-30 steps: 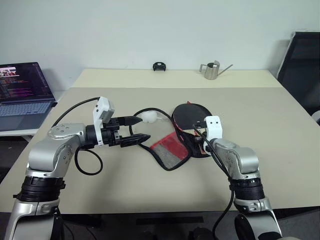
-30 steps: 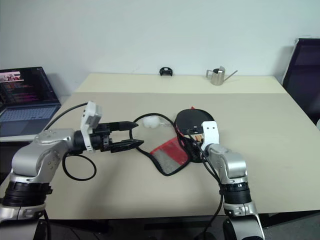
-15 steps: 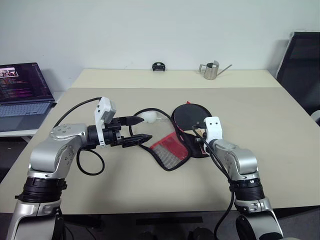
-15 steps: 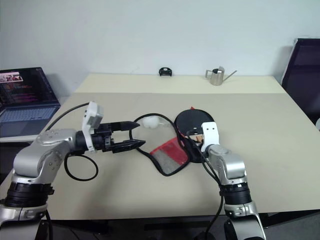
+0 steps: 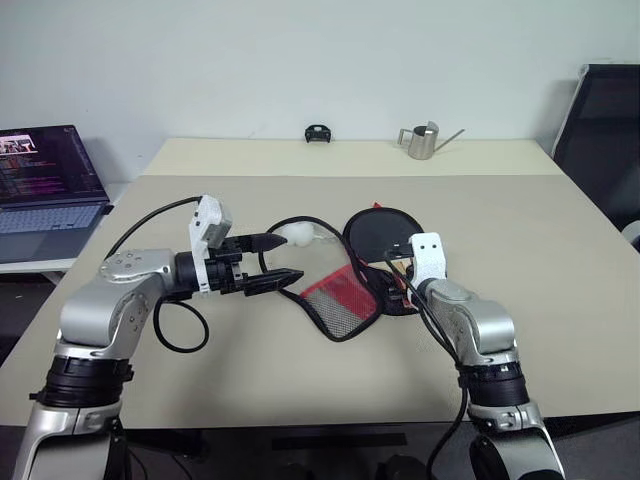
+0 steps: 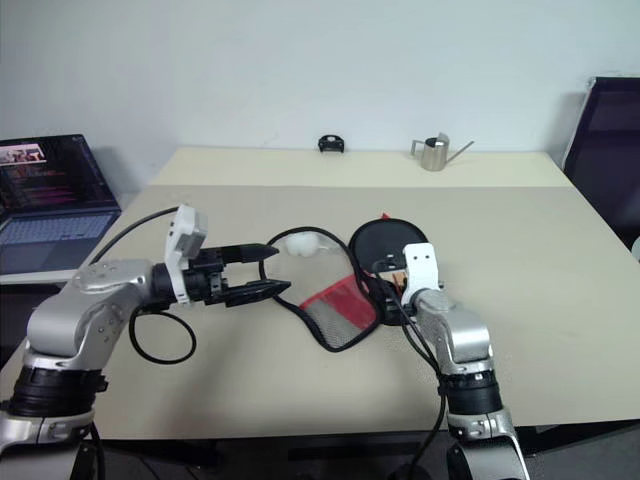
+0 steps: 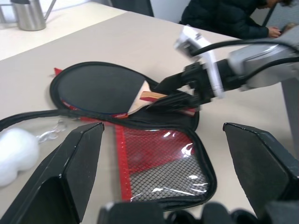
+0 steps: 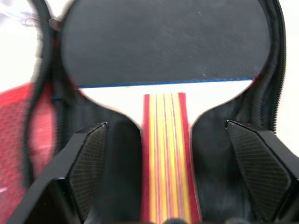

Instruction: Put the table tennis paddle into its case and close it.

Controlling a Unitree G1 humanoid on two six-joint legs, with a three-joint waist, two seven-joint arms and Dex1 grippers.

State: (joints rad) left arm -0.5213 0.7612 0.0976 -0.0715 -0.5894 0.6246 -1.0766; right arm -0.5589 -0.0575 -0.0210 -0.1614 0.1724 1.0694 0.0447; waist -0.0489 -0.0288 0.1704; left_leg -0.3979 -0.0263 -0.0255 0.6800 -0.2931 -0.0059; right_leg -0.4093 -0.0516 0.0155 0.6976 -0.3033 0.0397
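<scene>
So your right gripper [image 8: 163, 140] just let go: half a second back its jaws were pinched on the paddle handle, and now they stand apart on either side of it with daylight all round. That means the table tennis paddle [image 5: 381, 230] is dropped off, lying flat in the open half of the case [image 5: 352, 283] on the surface, black face up, handle toward the right arm. To me that's the first half of the job done, with only closing the case left. Your left gripper [image 5: 270, 260] hasn't budged; it hangs jaws apart and empty near the mesh-and-red flap. The right wrist view gives you the striped handle dead centre between the fingers, untouched. The left wrist view shows what that one can't: the flap [image 7: 161, 163] folded out flat and the white ball charm [image 7: 17, 148] off to the side.
</scene>
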